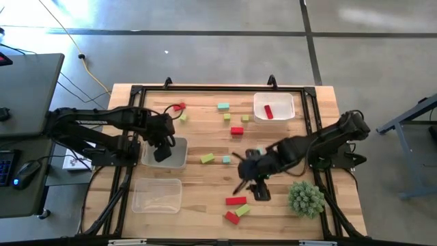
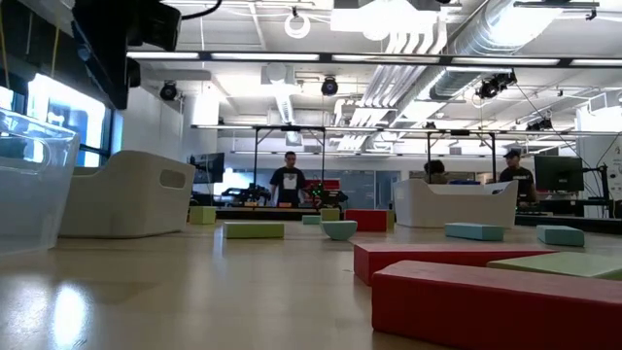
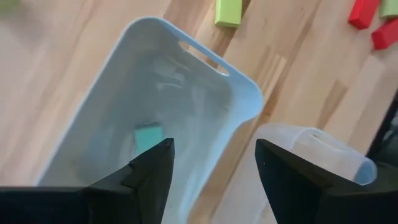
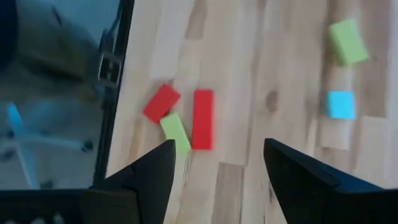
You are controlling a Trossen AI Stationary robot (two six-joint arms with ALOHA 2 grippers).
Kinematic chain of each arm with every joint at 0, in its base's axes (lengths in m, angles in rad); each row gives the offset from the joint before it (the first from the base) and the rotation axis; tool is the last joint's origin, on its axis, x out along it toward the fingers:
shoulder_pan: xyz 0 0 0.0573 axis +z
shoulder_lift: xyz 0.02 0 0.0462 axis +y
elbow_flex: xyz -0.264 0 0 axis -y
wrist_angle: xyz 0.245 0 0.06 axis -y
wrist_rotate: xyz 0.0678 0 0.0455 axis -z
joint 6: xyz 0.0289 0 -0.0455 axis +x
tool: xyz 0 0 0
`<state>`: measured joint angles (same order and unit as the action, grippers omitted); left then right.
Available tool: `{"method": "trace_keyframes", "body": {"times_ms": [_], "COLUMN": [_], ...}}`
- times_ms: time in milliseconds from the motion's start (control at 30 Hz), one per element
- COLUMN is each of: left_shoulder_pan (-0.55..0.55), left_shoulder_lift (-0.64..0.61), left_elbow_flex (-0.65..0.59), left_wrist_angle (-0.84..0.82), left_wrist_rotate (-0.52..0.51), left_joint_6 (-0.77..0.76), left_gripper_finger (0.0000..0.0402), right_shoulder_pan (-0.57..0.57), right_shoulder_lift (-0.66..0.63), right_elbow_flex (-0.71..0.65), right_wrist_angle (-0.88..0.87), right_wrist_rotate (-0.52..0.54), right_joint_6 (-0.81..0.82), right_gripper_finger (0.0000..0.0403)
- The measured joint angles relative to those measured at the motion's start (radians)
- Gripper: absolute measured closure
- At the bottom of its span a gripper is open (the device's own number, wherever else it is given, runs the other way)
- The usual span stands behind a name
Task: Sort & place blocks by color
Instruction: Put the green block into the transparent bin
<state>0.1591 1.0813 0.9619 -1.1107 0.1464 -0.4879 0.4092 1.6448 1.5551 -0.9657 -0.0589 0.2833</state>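
The left gripper (image 1: 164, 152) hangs over a white bin (image 1: 179, 158) on the left side of the worktop (image 1: 205, 198), and its fingers (image 3: 152, 171) are spread apart with nothing between them. Inside the white bin lies one teal block (image 3: 148, 135). Just past the bin is a yellow-green block (image 3: 228, 12), and nearer on the left stands a clear tray (image 1: 158, 195). The right gripper (image 1: 254, 179) hangs over the middle of the worktop, a bit to the right, and its fingers (image 4: 155, 171) are also spread apart and hold nothing. In the right wrist view, a red bar (image 4: 203, 119), a red cube (image 4: 161, 102) and a yellow-green bar (image 4: 175, 132) lie close together on the wood in front of those fingers. A light blue cube (image 4: 341, 104) and another green block (image 4: 347, 42) lie farther off. At the far right stands a white tray (image 1: 274, 106) with a red block (image 1: 268, 111) in it. More blocks are spread over the worktop: a teal one (image 1: 223, 106) at the far side, a red one (image 1: 237, 130) near the middle, and a red one (image 1: 179, 107) at the far left. A spiky green plant ball (image 1: 305, 198) sits near the right edge.
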Motion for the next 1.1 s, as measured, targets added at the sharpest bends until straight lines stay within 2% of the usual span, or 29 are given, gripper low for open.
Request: {"method": "trace_keyframes", "body": {"times_ms": [200, 500, 867, 1100], "left_shoulder_pan": [-0.09, -0.2, -0.222, -0.222], "left_shoulder_lift": [-0.007, -0.007, -0.007, -0.006], "left_elbow_flex": [0.0, 0.0, 0.0, 0.0], "left_wrist_angle": [0.0, 0.011, 0.011, 0.01], "left_wrist_rotate": [0.0, -0.009, -0.014, -0.061], "left_joint_6": [-0.124, -0.23, -0.244, -0.243], "left_gripper_finger": [0.0186, 0.0186, 0.0186, 0.0186], "right_shoulder_pan": [0.07, 0.142, 0.149, 0.15], "right_shoulder_lift": [0.1, 0.222, 0.311, 0.373], "right_elbow_flex": [0.0, 0.0, 0.0, 0.0], "right_wrist_angle": [0.009, 0.072, 0.126, 0.141], "right_wrist_rotate": [0.003, 0.003, -0.012, -0.032], "right_joint_6": [-0.064, -0.117, -0.127, -0.127], "right_gripper_finger": [0.0169, 0.0169, 0.0169, 0.0169]}}
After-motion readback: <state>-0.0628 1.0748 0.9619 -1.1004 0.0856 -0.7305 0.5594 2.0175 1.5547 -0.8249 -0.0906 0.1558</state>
